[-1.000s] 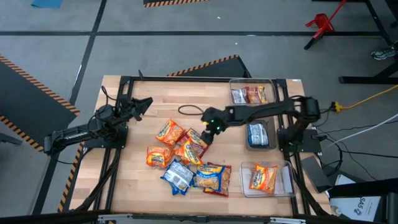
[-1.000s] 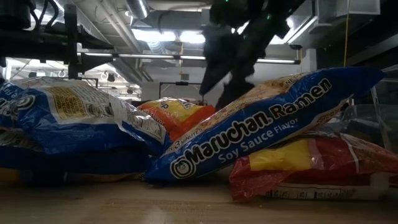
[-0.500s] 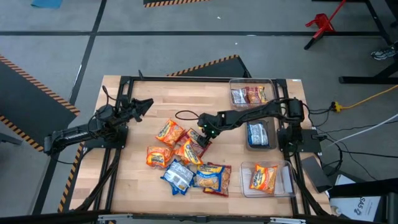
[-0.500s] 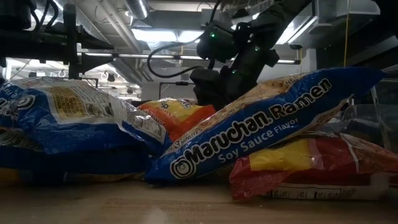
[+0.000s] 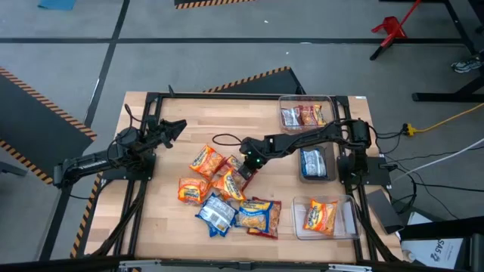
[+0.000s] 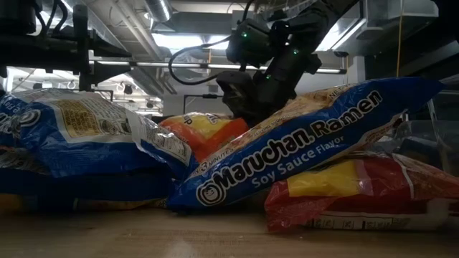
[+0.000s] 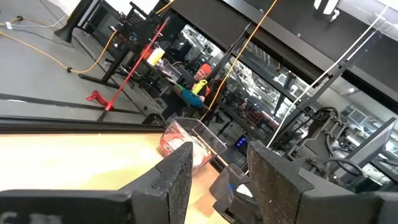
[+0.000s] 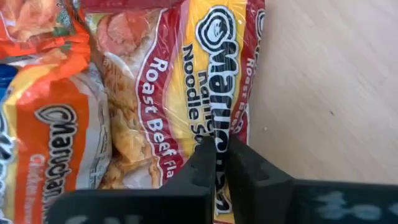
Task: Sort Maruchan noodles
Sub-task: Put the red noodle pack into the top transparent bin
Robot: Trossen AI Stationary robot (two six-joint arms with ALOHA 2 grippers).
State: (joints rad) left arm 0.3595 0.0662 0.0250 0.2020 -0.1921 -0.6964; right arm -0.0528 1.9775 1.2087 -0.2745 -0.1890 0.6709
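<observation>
Several Maruchan noodle packets lie heaped mid-table: orange ones (image 5: pixel 206 160), blue ones (image 5: pixel 218 213) and a dark red Roast Beef packet (image 5: pixel 240 172), which leans on an orange packet (image 8: pixel 56 124). My right gripper (image 5: pixel 246 168) reaches over from the right and is shut on the dark red packet (image 8: pixel 186 74). In the low view it (image 6: pixel 247 107) stands behind a blue Soy Sauce packet (image 6: pixel 301 143). My left gripper (image 5: pixel 178 125) waits at the table's left, above the wood, open (image 7: pixel 217 180) and holding nothing. My right gripper pinches the dark red packet's wrapper on its printed top face (image 8: pixel 219 127), near the side next to bare wood. Its two fingers (image 8: pixel 202 163) come from above, slanting from the table's right. The packet still lies in the heap; how many layers are caught I cannot tell.
Three clear bins stand along the right side: the far one (image 5: pixel 306 113) holds dark red packets, the middle one (image 5: pixel 314 162) a blue packet, the near one (image 5: pixel 324 217) an orange packet. A black cable (image 5: pixel 227 138) loops in the air from my right gripper. Bare wood lies left of the heap.
My right gripper has gone down onto the heap, then shut on the dark red packet. The packets lie where they were.
</observation>
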